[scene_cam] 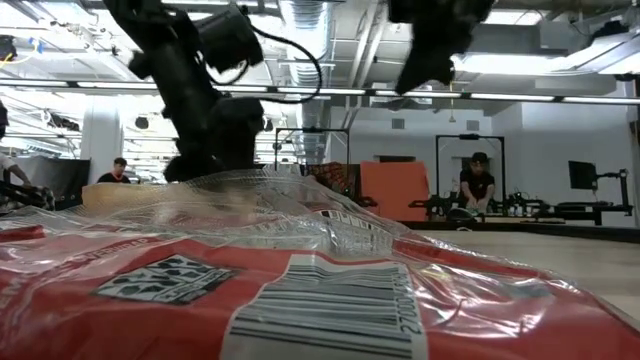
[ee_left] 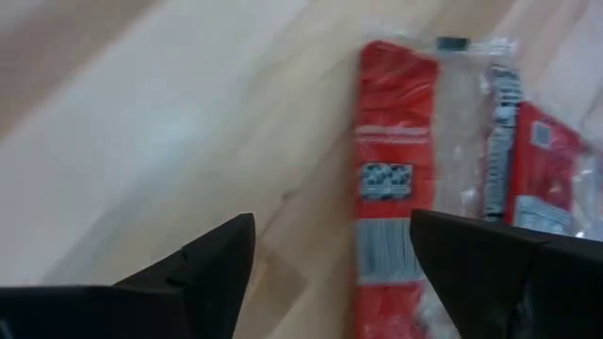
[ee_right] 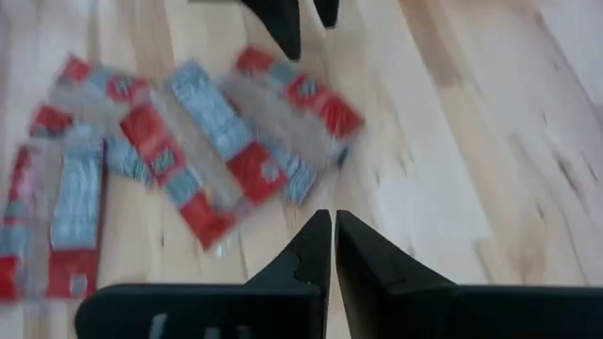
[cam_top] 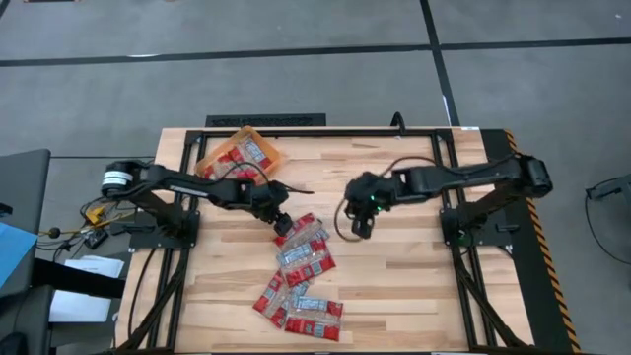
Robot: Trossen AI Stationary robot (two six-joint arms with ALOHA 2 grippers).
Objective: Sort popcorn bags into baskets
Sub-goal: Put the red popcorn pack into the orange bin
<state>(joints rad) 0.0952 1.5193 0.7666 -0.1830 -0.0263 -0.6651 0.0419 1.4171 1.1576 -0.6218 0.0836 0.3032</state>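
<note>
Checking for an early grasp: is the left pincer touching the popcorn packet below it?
Apart. In the left wrist view the left pincer is open, and the red packet shows between and beyond its fingers with wood around them.

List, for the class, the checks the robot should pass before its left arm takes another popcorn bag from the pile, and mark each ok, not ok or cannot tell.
1. Left gripper open, jaws empty: ok, the left wrist view shows them spread with nothing between.
2. Left gripper over a bag: ok, it sits at the pile's top edge, a popcorn bag just ahead.
3. One bag separable: cannot tell, the bags overlap.
4. Right gripper clear of the pile: ok, it hangs to the side, jaws shut.
5. Basket has room: cannot tell; bags already lie inside.
</note>
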